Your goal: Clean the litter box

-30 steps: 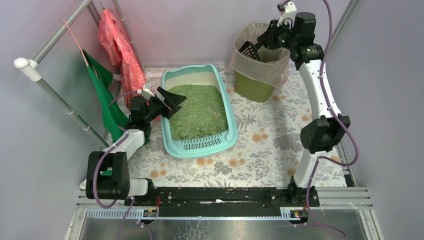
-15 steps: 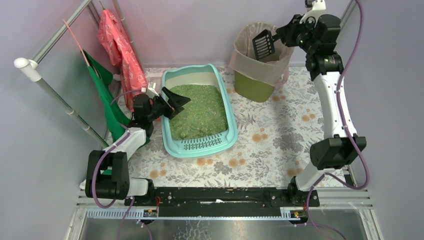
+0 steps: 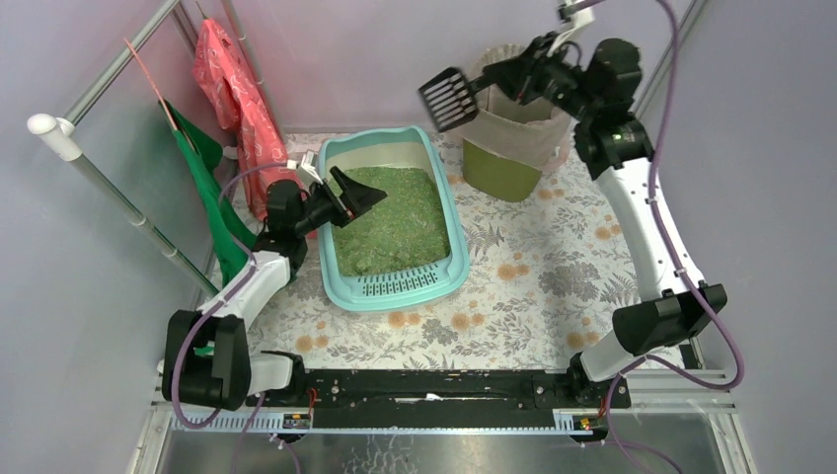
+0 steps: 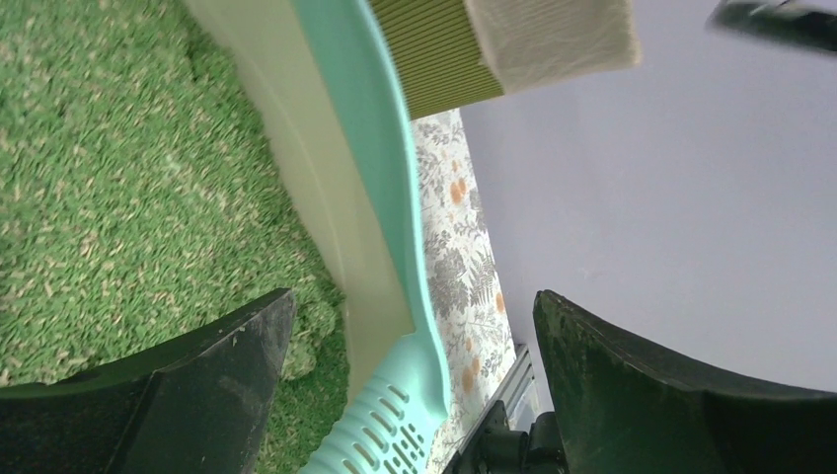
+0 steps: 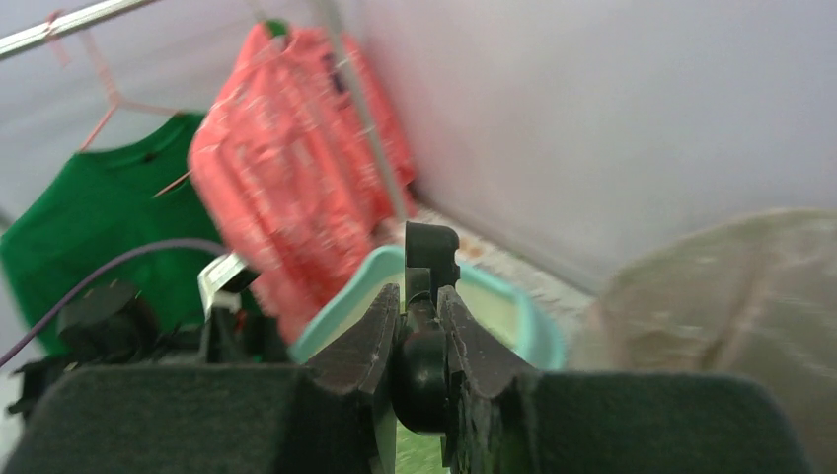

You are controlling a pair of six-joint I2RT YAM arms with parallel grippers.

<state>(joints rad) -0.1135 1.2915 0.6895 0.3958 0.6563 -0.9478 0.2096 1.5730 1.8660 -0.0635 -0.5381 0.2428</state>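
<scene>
The pale turquoise litter box [image 3: 456, 252] lies mid-table with green granules [image 3: 395, 217] inside and its slotted grille [image 3: 400, 285] at the near end. My left gripper [image 3: 355, 196] hangs open over the box's left side; in the left wrist view its fingers [image 4: 197, 395] straddle the far rim [image 4: 385, 148] with nothing between them. My right gripper [image 3: 528, 71] is shut on the handle of a black slotted scoop [image 3: 449, 96], held high, left of the bin. The handle [image 5: 422, 365] sits pinched between the jaws in the right wrist view.
A round olive bin [image 3: 503, 163] lined with a beige bag [image 3: 523, 133] stands at the back right. A red garment [image 3: 237, 94] and a green garment [image 3: 212, 197] hang from a rail on the left. The table has a floral cover [image 3: 533, 276].
The right arm has swung the scoop out of the bin's mouth and leftward, toward the litter box. The left gripper has crept slightly further over the granules, still open.
</scene>
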